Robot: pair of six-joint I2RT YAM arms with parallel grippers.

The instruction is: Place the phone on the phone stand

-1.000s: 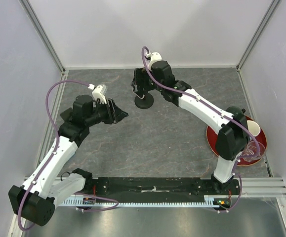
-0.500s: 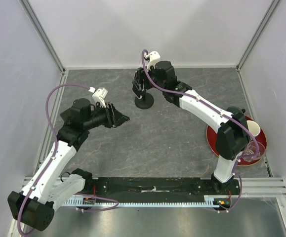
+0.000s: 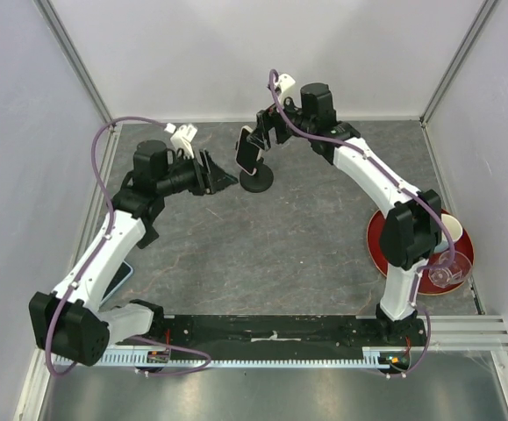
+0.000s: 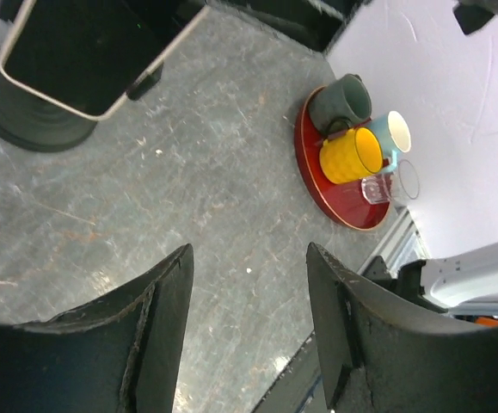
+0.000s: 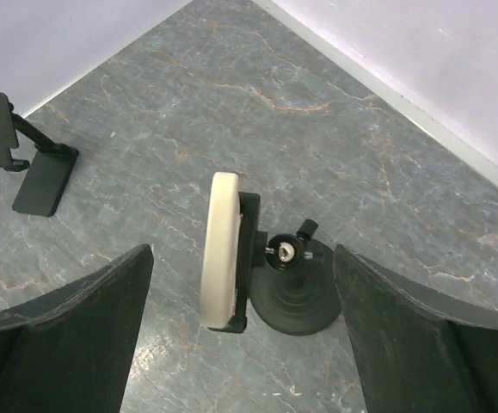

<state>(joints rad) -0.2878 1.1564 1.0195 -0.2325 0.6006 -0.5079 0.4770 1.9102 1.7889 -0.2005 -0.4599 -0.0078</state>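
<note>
The phone (image 3: 248, 153), dark-screened in a cream case, rests tilted on the cradle of the black round-based phone stand (image 3: 256, 182) at the back middle. My right gripper (image 3: 268, 133) is open and empty just behind and above it. In the right wrist view the phone (image 5: 222, 249) shows edge-on against the stand (image 5: 298, 298), between my wide-apart fingers (image 5: 102, 318). My left gripper (image 3: 225, 176) is open and empty just left of the stand. The left wrist view shows the phone (image 4: 85, 52) on the stand's base (image 4: 21, 120) ahead of that gripper (image 4: 249, 251).
A red plate (image 3: 375, 246) with several cups stands at the right; it also shows in the left wrist view (image 4: 304, 168). A second black folding stand (image 5: 27, 163) and a light blue device (image 3: 122, 274) lie at the left, near the left arm.
My right gripper has drawn back a little from the stand, leaving the phone on the cradle. My left arm has swung up and back, bringing its open gripper close beside the stand.
</note>
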